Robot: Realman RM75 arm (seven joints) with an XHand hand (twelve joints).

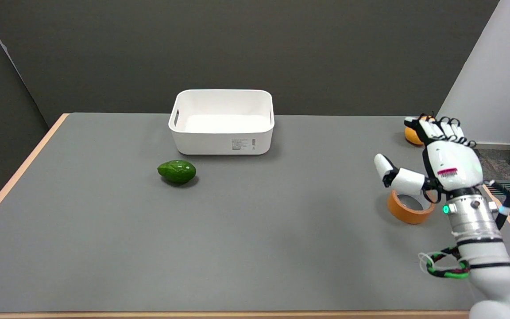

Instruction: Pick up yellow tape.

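The yellow tape (407, 210) is an orange-yellow roll lying flat on the grey table (255, 239) near its right edge. My right hand (441, 161) hovers just above and behind the roll, fingers spread and pointing away, thumb stretched out to the left. It holds nothing. The thumb and wrist cover the roll's far rim.
A white bin (222, 122) stands at the back centre, and a green avocado (176, 171) lies in front of it to the left. An orange fruit (414, 134) sits behind my fingers at the far right. The table's right edge runs close beside my wrist.
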